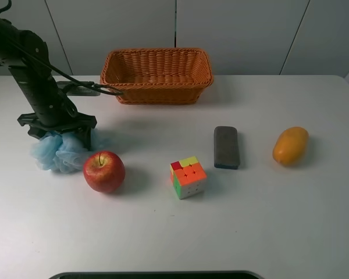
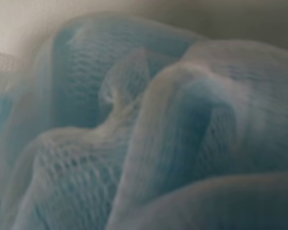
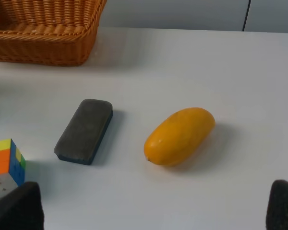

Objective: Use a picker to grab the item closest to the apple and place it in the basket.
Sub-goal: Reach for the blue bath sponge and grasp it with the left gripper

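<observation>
A red apple point(image 1: 104, 171) sits at the front left of the white table. A light blue mesh bath sponge point(image 1: 53, 154) lies right beside it, to its left, the closest item to it. My left gripper point(image 1: 60, 135) is down on top of the sponge with its jaws spread wide on either side of it. The left wrist view is filled by the sponge's mesh point(image 2: 134, 129), and no fingers show there. The orange wicker basket point(image 1: 157, 95) stands empty at the back centre. My right gripper point(image 3: 149, 211) is open and empty, hovering over the table's right part.
A colourful puzzle cube point(image 1: 188, 177) point(image 3: 5, 165), a dark grey eraser block point(image 1: 225, 147) point(image 3: 84, 130) and a yellow mango point(image 1: 290, 145) point(image 3: 179, 135) lie in a row to the right of the apple. The basket's corner also shows in the right wrist view point(image 3: 43, 45).
</observation>
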Available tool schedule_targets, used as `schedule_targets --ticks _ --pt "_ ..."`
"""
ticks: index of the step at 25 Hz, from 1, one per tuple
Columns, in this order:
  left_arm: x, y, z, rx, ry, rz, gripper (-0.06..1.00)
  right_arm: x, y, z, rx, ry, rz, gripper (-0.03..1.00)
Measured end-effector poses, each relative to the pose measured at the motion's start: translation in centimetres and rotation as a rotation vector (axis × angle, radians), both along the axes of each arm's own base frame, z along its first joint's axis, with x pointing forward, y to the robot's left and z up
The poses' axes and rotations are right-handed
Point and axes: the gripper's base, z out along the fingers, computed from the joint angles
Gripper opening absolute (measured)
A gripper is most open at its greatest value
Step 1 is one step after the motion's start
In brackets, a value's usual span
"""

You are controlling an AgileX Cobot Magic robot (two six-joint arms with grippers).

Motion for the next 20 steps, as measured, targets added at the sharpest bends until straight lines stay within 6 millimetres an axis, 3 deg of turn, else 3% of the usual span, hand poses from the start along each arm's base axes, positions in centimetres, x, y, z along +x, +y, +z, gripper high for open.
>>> schedule_targets --ticks 3,6,20 --pt "0.04 0.0 -0.31 0.004 0.012 -0.014 0.72 0.0 0.0 0.0 0.0 0.0 0.0 0.7" --pt "0.01 0.07 -0.4 0.011 0.016 -0.027 0.58 0.0 0.0 0.0 0.0 0.0 0.0 0.7" --pt "0.63 -0.11 0.27 0.02 0.059 -0.037 0.54 0.0 0.0 0.0 0.0 0.0 0.0 0.7"
